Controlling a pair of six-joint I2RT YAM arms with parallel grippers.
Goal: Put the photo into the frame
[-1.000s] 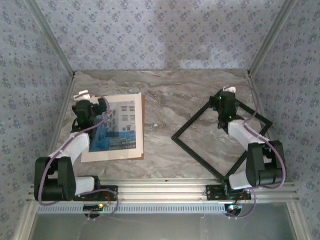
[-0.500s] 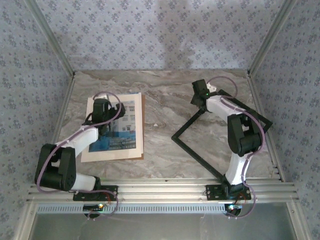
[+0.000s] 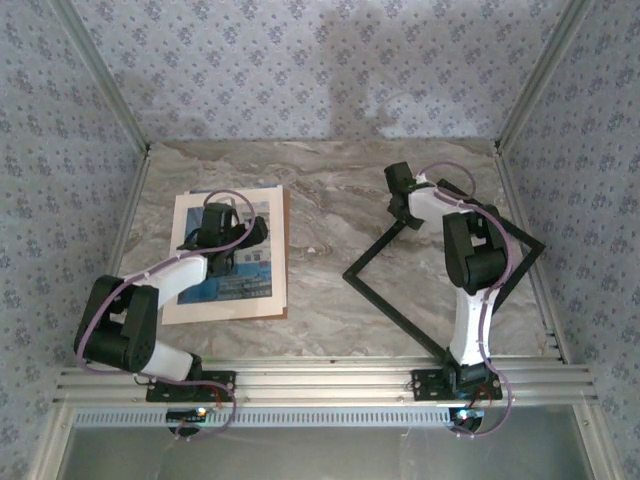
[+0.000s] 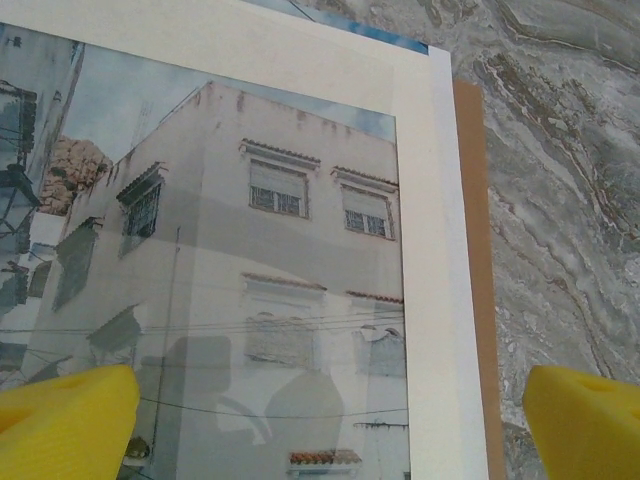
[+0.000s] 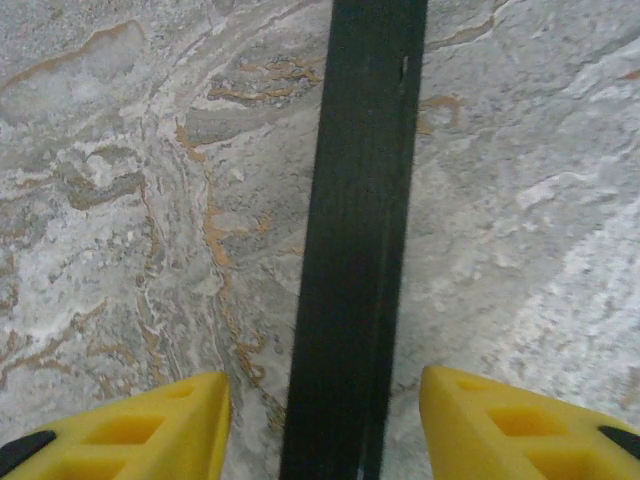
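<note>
- The photo (image 3: 250, 278) lies flat on a brown backing board (image 3: 286, 250) by the tabletop's (image 3: 330, 210) left edge, image up.
- The left tool (image 4: 320, 425) hovers over the photo's right border with its jaws wide apart. One yellow finger (image 4: 60, 425) is above the print, the other past the board's edge.
- The frame (image 3: 395, 315) lies flat toward the right edge, turned cornerwise, well apart from the photo.
- The right tool (image 5: 325, 430) straddles the frame's far-left bar, jaws apart, with bare tabletop showing on both sides.
</note>
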